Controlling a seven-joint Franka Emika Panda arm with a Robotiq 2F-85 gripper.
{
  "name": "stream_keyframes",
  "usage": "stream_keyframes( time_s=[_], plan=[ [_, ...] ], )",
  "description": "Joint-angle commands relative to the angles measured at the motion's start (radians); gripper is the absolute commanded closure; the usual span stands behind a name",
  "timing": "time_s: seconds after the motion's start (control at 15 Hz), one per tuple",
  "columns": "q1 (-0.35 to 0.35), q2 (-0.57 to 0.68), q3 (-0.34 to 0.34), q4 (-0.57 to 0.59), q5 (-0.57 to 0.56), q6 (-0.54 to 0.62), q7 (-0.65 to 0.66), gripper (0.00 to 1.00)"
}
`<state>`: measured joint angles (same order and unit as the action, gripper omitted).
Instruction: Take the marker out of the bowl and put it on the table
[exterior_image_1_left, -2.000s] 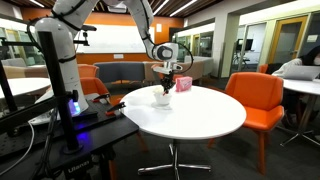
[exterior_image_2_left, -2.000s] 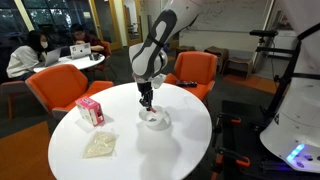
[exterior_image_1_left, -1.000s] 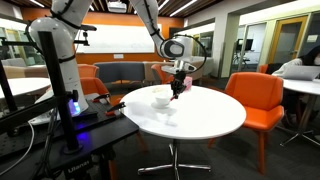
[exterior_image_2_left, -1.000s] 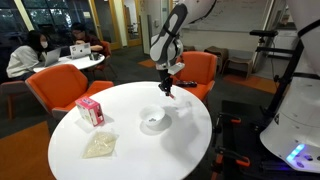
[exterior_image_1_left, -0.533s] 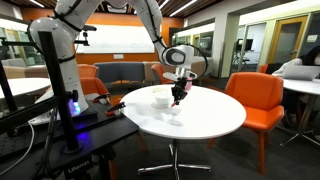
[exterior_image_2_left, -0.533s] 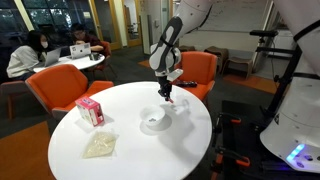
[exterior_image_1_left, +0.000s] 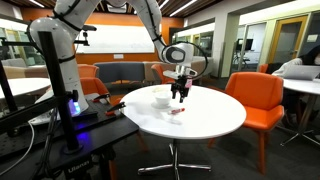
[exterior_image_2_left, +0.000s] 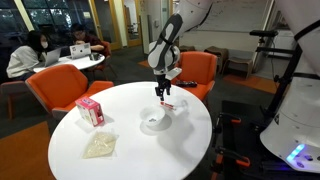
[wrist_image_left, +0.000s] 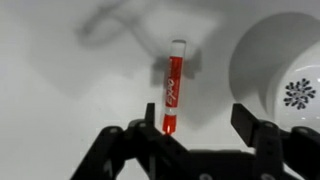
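The red marker lies flat on the white table, just beside the white bowl, which shows a dark flower print inside. My gripper hangs right above the marker, open, with nothing between its fingers. In both exterior views the gripper hovers a little over the round table, the marker a small red streak under it and the bowl next to it.
A pink box and a crumpled white bag sit on the table away from the bowl. Orange chairs ring the table. The black robot stand is close to its edge.
The gripper moved sideways away from the bowl with the marker, then opened; the marker now lies on the table, free of the fingers.
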<state>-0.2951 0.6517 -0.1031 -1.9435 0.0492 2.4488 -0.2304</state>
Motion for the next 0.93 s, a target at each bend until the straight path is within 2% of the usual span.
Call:
stream_keyframes(
  time_s=[0.0,0.27,0.53,0.87],
  plan=[
    [0.006,-0.133,0.022,-0.114,0.023,0.028,0.007,0.00],
    [0.032,-0.278,0.035,-0.207,0.041,-0.029,0.017,0.00],
    [0.091,-0.411,0.012,-0.320,-0.004,0.021,0.084,0.00],
    [0.116,-0.509,0.017,-0.394,0.015,0.029,0.076,0.00]
  ],
)
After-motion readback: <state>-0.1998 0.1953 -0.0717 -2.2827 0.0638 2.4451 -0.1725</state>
